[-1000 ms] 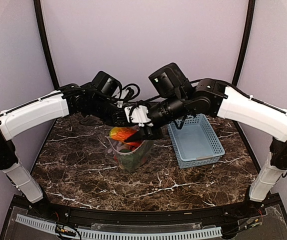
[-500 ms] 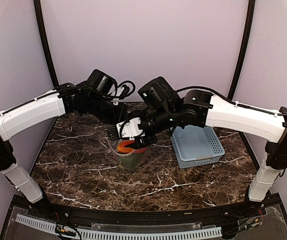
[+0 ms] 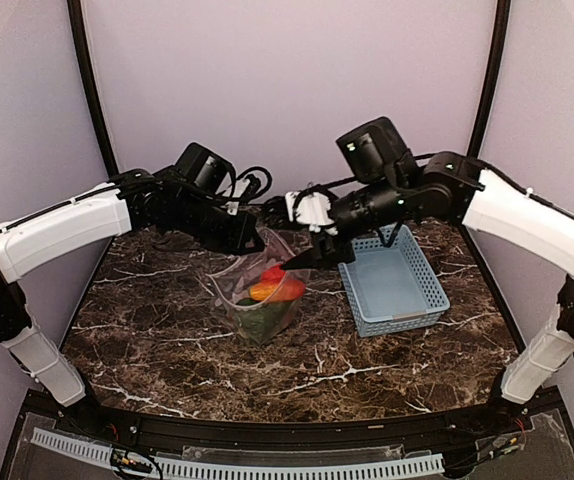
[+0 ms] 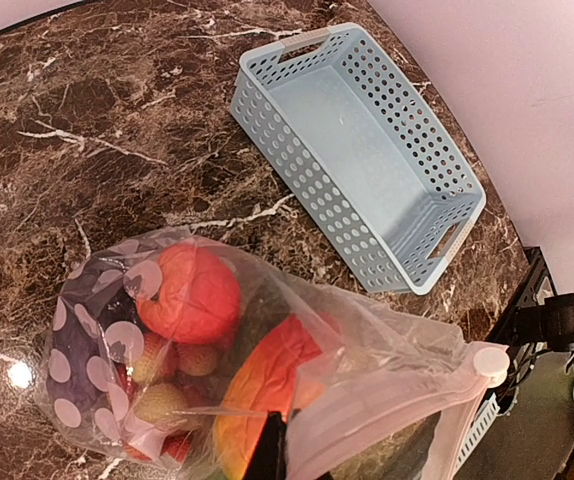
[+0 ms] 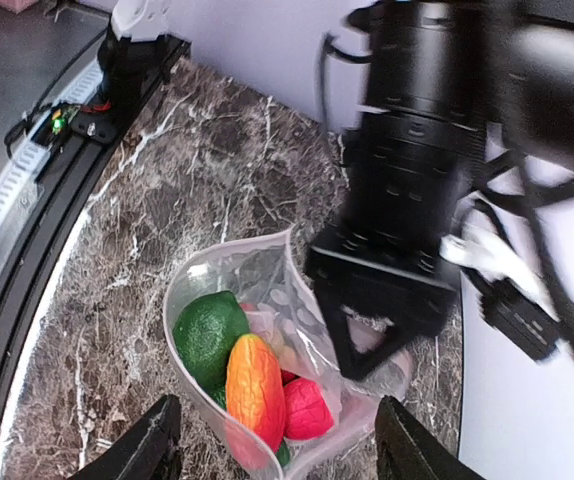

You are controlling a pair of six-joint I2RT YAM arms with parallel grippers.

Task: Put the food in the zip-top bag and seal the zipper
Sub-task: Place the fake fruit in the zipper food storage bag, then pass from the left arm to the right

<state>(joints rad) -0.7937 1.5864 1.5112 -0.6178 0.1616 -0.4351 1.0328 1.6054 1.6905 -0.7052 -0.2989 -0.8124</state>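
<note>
right cam: my left gripper (image 5: 367,362) pinching zip-top bag (image 5: 267,268), avocado (image 5: 207,335) ahead of my wide-open, empty right gripper (image 5: 275,452) | left cam: zipper (image 4: 387,405), blue basket (image 4: 317,190) beyond | marble table (image 3: 147,330), lilac walls (image 3: 287,90)

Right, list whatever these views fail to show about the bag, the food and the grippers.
- Food low in the zip-top bag: both wrist views, buried under the pepper and tomato; count unclear.
- Zipper: left wrist view, cut off by the bottom edge.
- Left gripper: top view, its grip on the bag hidden beneath its own wrist.
- Right gripper: top view, too small and dark to judge its gap; right wrist view crops the fingers.
</note>
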